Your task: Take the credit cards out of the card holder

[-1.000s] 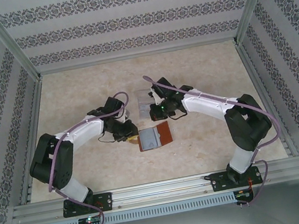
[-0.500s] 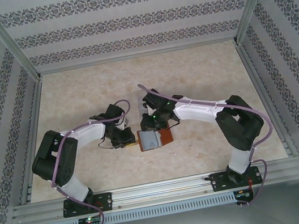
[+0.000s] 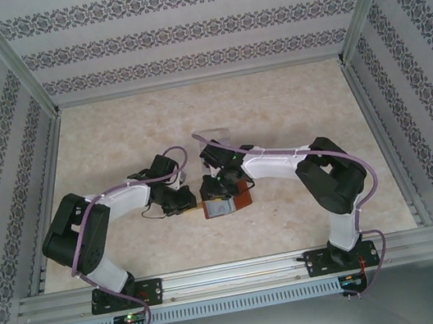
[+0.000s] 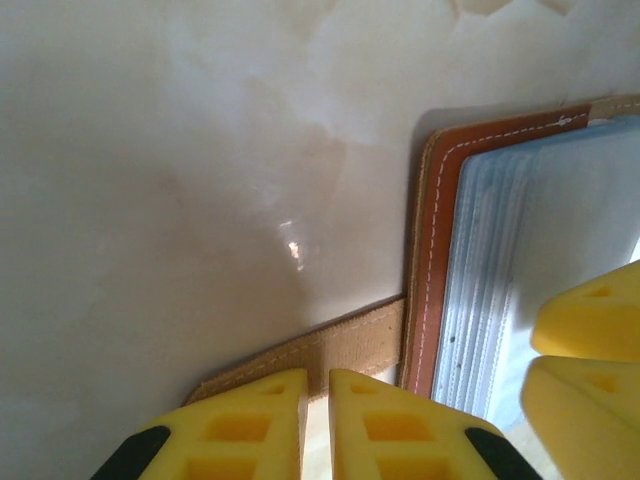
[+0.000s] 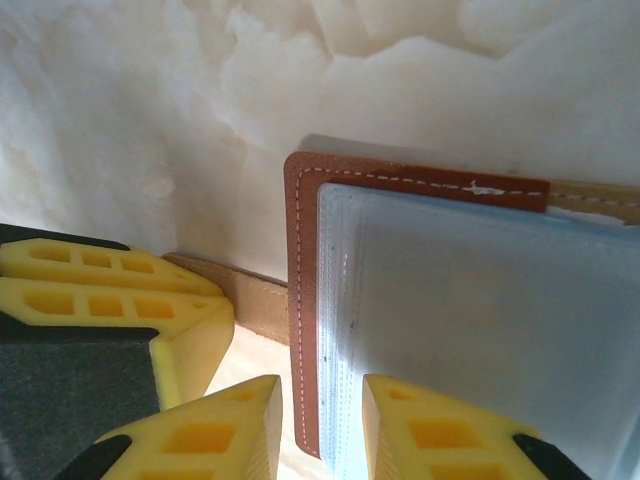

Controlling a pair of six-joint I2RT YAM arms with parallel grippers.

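Observation:
The card holder [image 3: 240, 200] lies open on the table, reddish-brown leather with a stack of greyish clear pockets [image 5: 470, 310] on its left leaf. The credit cards stay inside those pockets; only a pale surface shows through the top one. My left gripper [image 4: 318, 378] is slightly open, its tips pressed on the tan strap tab [image 4: 350, 345] beside the holder's left edge [image 4: 440, 260]. My right gripper [image 5: 320, 385] is open, straddling the leather rim [image 5: 303, 300] and the pocket edges at the near left corner. In the top view both grippers meet at the holder's left side [image 3: 206, 199].
A clear plastic slotted tray [image 3: 220, 136] sits just behind the right arm's wrist. The marble-pattern table [image 3: 291, 108] is fenced by metal rails and patterned walls. The two grippers' yellow fingers [image 5: 100, 290] are close together at the strap.
The right arm swung down and left from the clear tray onto the holder's left leaf. The left gripper shifted slightly toward the strap tab. The holder stayed put.

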